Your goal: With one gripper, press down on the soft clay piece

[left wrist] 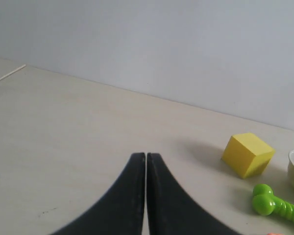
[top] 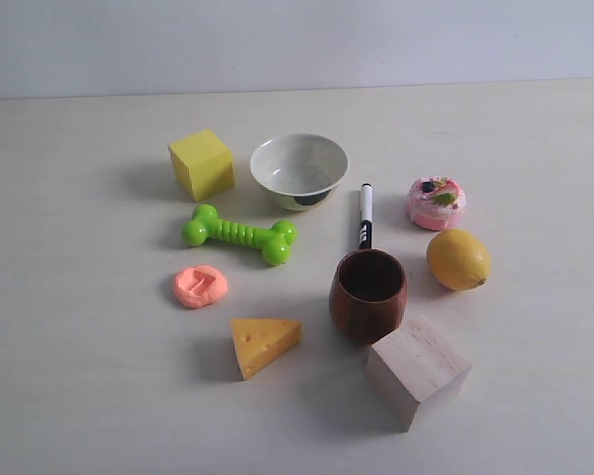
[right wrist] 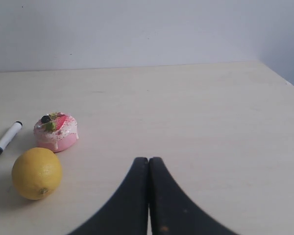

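We find the small salmon-orange soft clay piece [top: 200, 286] lying on the pale desk [top: 79, 396] in the left half of the exterior view. It sits just in front of the bright green ribbed rubber bone [top: 240, 235], and the yellow-orange cheese wedge [top: 263, 343] is a little apart from it, nearer the camera and to the right. The blob is roughly round with a shallow dent in its top, so we judge that no long axis matters here and a straight descent onto its top would do

Neither arm shows in the exterior view. The left tool [left wrist: 146, 155] has its two black jaws drawn together with only a hairline seam between them, and it holds nothing. The right tool [right wrist: 148, 159] is likewise closed and empty. We think closed jaws make a blunt tip that suits pressing

The move turns on which side the clay lies. The left wrist view takes in the plain yellow cube [left wrist: 248, 154] and one knob of the green bone, both neighbours of the clay. The right wrist view takes in the yellow lemon [right wrist: 36, 173], the pink round cake toy [right wrist: 56, 131] and the black-and-white marker pen [right wrist: 5, 141], all across the desk from it. We judge the left arm the nearer one; the right would have to reach past the brown wooden cup [top: 368, 294]
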You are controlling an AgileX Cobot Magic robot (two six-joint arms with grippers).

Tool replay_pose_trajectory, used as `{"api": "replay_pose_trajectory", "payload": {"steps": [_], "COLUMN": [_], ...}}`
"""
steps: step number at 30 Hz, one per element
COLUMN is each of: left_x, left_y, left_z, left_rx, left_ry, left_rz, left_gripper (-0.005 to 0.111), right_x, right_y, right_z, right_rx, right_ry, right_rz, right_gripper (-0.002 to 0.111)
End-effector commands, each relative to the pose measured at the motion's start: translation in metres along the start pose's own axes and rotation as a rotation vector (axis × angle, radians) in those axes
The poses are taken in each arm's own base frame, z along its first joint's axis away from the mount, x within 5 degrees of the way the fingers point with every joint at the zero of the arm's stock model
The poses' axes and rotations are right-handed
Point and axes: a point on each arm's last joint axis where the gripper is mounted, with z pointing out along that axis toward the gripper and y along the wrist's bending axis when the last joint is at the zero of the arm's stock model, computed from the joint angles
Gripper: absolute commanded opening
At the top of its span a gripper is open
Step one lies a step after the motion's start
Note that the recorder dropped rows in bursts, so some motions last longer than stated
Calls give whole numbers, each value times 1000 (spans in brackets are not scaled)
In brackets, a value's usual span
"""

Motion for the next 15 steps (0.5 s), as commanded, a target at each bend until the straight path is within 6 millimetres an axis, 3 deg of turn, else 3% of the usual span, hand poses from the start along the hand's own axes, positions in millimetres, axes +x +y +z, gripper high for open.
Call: {"api": "replay_pose_trajectory", "payload": {"steps": [1, 9, 15], "left_x": [4, 17, 17], "left_y": [0, 4, 4], "left_z": [-2, -4, -5], "left_rx": [6, -40, -34], "left_ry": [-9, 129, 127], "left_rz": [-42, -80, -94], "left_gripper": [4, 4, 4], "right_x": [1, 1, 1], "right_y": [0, 0, 0], "right_z": [0, 0, 0], "right_rx": [7, 7, 7], "right_ry": [-8, -8, -8], "right_rz": [-4, -4, -4], "right_gripper": [0, 0, 0]}}
